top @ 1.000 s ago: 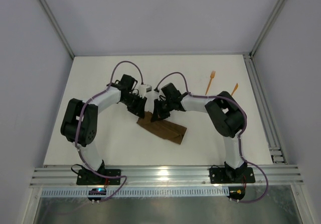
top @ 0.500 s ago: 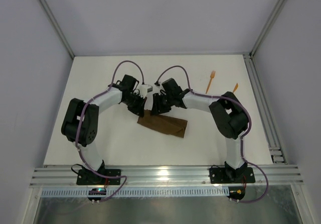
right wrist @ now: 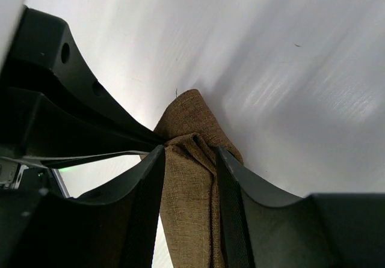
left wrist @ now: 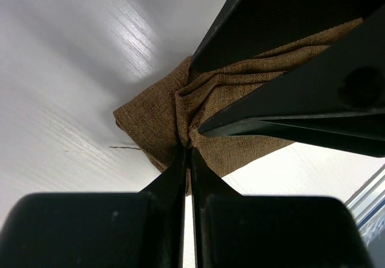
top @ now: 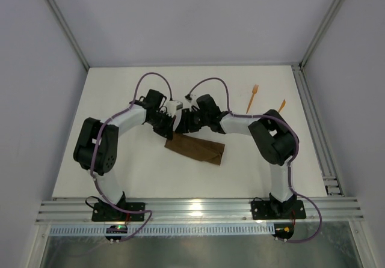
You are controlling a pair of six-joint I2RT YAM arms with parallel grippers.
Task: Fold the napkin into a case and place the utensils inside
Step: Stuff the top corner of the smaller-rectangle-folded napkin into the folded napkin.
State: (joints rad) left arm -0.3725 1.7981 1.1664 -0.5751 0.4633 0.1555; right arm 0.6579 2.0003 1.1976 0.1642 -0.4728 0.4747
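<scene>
The dark brown napkin lies mid-table as a narrow layered strip, a case shape. Both grippers meet at its upper left end. My left gripper is shut on a pinch of the cloth there; the left wrist view shows its jaws closed on the bunched napkin. My right gripper is part open at the napkin, right against the left gripper's tips. The orange fork and the plain pointed orange utensil lie apart at the far right.
White table top with grey walls behind and at both sides. A metal rail runs along the right edge, and another along the front by the arm bases.
My right gripper has moved up and left toward the left gripper. The napkin strip has swung with it and now lies closer to level.
</scene>
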